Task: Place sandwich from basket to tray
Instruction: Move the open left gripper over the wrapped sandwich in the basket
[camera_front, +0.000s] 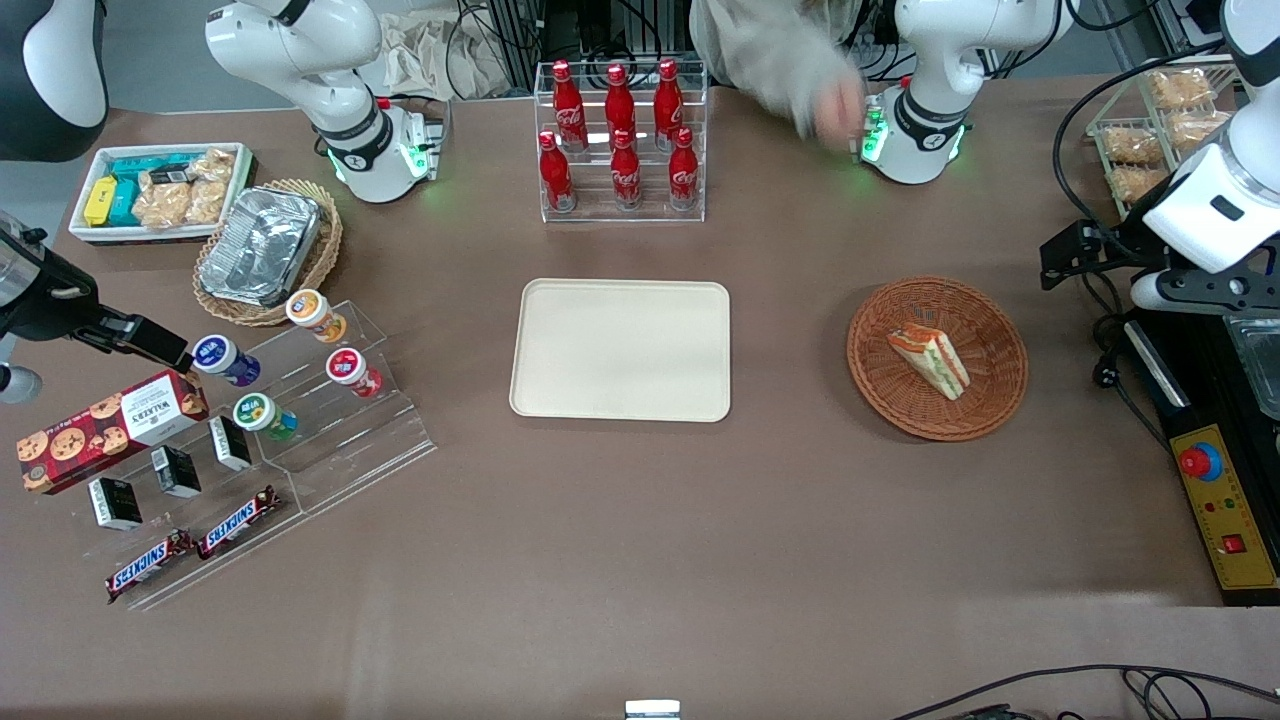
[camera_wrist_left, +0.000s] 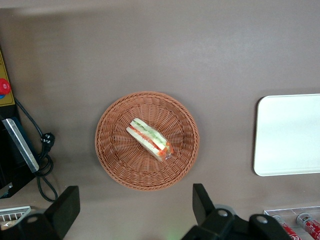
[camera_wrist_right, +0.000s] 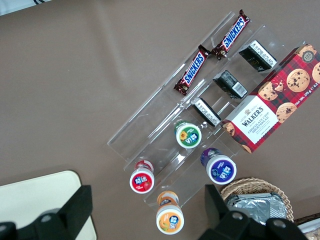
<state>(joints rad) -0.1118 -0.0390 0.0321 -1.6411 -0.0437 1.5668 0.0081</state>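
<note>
Sandwich (camera_wrist_left: 150, 139) (white bread, red and green layers) lies in basket (camera_wrist_left: 112, 155); gripper (camera_wrist_left: 136, 207) above, fingers (camera_wrist_left: 67, 207) apart.

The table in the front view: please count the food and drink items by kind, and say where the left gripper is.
Red cola bottles: 6
Small lidded cups: 4
Snickers bars: 2
Walkers cookie box: 1
Sandwich, in the basket: 1
Total: 14
The gripper hangs above the basket, jaws open and empty.
</note>
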